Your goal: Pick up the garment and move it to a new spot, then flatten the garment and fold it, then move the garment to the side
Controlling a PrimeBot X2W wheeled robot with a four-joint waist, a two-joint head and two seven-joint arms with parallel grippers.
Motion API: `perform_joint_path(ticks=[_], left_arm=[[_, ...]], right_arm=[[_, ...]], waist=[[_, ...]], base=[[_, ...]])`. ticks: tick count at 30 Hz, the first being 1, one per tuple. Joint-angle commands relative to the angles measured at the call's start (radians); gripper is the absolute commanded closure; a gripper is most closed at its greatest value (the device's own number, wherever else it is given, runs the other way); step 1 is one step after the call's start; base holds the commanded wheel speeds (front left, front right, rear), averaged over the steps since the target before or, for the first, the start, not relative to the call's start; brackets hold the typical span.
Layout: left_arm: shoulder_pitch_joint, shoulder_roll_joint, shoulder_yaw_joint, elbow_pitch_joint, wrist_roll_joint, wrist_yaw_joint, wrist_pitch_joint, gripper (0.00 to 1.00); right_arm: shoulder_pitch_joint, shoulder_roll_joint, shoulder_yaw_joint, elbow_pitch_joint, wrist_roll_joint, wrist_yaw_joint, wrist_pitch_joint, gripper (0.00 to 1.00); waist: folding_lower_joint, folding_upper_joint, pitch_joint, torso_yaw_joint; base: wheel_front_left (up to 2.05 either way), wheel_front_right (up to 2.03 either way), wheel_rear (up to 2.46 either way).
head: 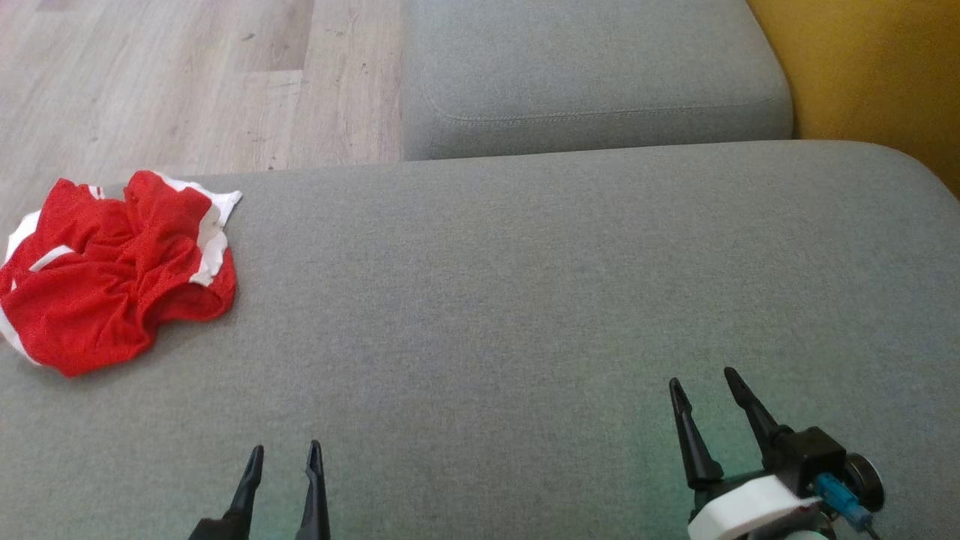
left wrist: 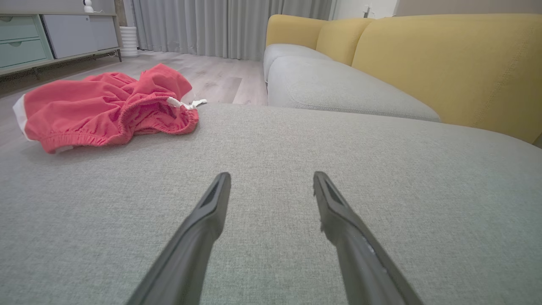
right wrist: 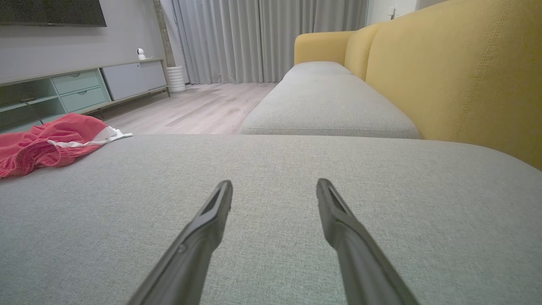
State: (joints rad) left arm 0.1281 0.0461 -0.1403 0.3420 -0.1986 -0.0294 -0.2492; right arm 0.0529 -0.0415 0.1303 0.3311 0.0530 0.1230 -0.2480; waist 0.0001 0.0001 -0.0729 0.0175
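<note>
The red shorts [head: 112, 277] lie crumpled at the far left edge of the grey sofa cushion [head: 525, 300], ahead of both arms and well off to the left. The left end effector [head: 285, 448] is clearly the nearer one, fingers spread wide with nothing between them. The right end effector [head: 701, 377] hovers well apart from the shorts, also wide open and empty. The heap is bunched, with no clear long axis, so the reach likely goes forward and leftward.

Soft, even indoor light, faint shadows; wrist views bend at their edges.
</note>
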Motion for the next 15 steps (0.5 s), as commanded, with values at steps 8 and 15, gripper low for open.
perform_joint_path(ticks=[8, 15], left_arm=[[-0.037, 0.005, 0.025, -0.024, -0.013, 0.01, -0.013, 0.0], [-0.037, 0.005, 0.023, -0.023, -0.016, 0.012, -0.013, 0.0]], right_arm=[[-0.033, -0.009, 0.026, -0.026, 0.007, 0.008, -0.014, 0.0], [-0.031, -0.009, 0.023, -0.025, 0.009, 0.008, -0.014, 0.0]], waist=[[-0.0001, -0.0001, 0.0, 0.001], [-0.0001, -0.0001, -0.002, 0.008]], base=[[0.0, 0.0, 0.0], [0.0, 0.0, 0.0]])
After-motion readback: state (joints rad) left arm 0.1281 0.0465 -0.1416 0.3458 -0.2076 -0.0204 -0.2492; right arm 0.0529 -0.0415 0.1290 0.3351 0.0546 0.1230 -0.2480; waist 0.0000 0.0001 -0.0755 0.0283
